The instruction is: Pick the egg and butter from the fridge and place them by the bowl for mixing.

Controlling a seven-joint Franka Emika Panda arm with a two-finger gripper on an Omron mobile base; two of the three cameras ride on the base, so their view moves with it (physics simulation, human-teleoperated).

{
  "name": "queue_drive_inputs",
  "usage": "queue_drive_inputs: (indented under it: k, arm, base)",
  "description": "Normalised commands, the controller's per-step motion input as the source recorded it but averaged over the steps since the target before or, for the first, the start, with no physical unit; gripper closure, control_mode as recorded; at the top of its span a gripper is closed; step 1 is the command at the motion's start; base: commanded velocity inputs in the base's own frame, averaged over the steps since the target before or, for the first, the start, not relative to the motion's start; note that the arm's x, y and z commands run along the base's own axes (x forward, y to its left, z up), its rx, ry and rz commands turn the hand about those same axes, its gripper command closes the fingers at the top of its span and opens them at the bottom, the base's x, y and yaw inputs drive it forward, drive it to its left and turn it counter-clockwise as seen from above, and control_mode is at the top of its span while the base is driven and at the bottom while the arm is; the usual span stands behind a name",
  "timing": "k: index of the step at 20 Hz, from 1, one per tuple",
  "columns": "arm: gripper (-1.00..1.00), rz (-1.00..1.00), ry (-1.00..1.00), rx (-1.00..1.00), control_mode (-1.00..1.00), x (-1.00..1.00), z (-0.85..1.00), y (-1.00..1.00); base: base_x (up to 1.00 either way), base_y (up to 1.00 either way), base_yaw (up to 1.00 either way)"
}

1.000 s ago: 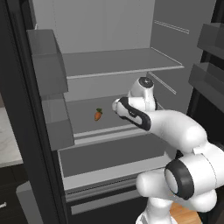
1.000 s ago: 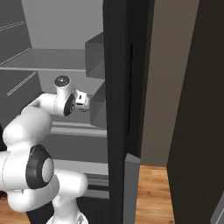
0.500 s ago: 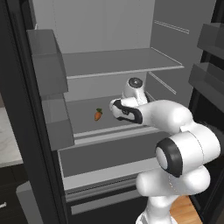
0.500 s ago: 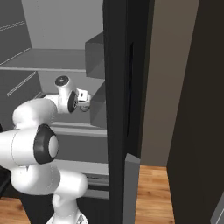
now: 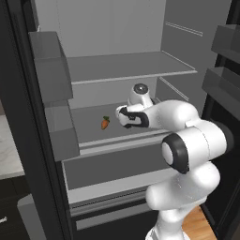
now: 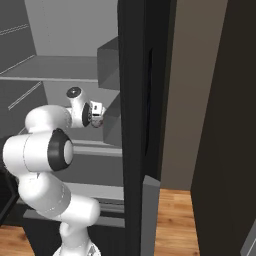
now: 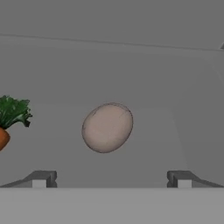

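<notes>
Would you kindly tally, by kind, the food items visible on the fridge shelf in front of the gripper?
Egg: 1
Carrot: 1
Total: 2

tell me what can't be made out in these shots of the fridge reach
- Pale pinkish-grey mottled egg: plain in the hand view; in the left base view the white arm's wrist covers it.
- Orange carrot with green top: cut by the hand view's left edge; whole but tiny in the left base view.
- Gripper: fingertips barely rise into the hand view, set wide apart.
- Black-framed fridge: its door edge blocks the right base view of the shelf.
</notes>
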Motion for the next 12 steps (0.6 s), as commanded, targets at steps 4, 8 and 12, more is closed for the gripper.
queue_drive_inputs:
  k: [4,8,12]
  arm:
    - [-1.00,0.00,0.00,0.00,-1.00,0.10,-0.01,0.00]
    - [-1.00,0.00,0.00,0.00,-1.00,0.28,-0.05,0.00]
    - [-1.00,0.00,0.00,0.00,-1.00,0.29,-0.14,0.00]
  base:
    - [0.00,0.00,0.00]
    - [0.00,0.00,0.00]
    - [0.00,0.00,0.00]
